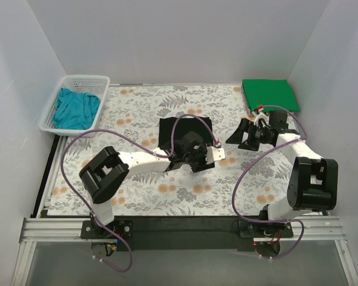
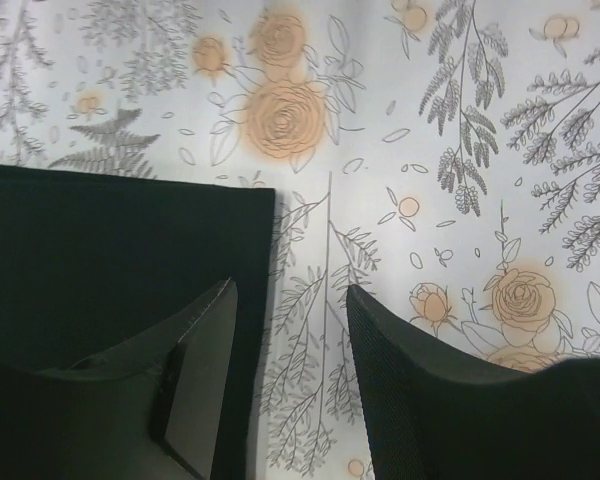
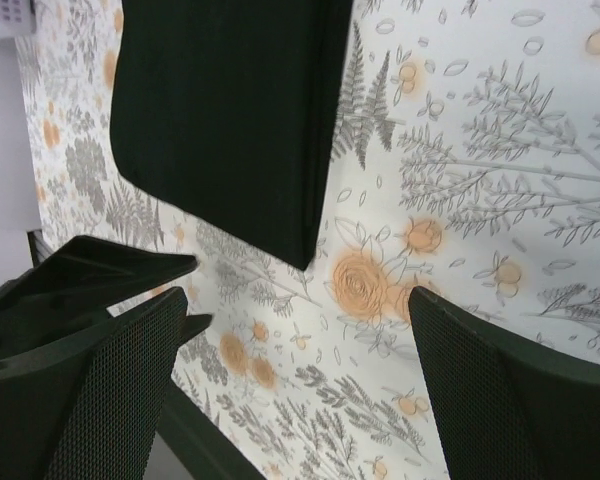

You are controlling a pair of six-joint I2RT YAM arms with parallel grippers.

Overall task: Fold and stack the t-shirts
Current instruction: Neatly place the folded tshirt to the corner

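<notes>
**Left gripper** [image 2: 292, 290]: fingers [image 2: 205, 380] parted, nothing between them. In the wrist view one finger hangs over the black t-shirt [image 2: 110, 260]. The other hangs over the bare floral table cover [image 2: 430, 150]. The shirt's straight side edge runs up through the gap, close to the finger on the shirt side. I cannot tell whether either finger touches the cloth.

**Right gripper** [image 3: 295, 300]: fingers [image 3: 500, 400] spread wide and empty. The black t-shirt [image 3: 220, 110] lies ahead of the tips with its near corner pointing into the gap. It is clear of both fingers.

**Black t-shirt** [image 1: 167, 128]: folded to a flat rectangle at mid-table. From above, the left gripper [image 1: 194, 156] is at its near edge and partly covers it. The right gripper [image 1: 241, 136] stands off to its right, apart from it.

**Green t-shirt** [image 1: 269, 94]: folded square in the far right corner of the table, beyond the right gripper.

**Teal t-shirt** [image 1: 76, 107]: crumpled and unfolded inside the white mesh basket [image 1: 83, 78] at the far left edge, well apart from both grippers.
</notes>
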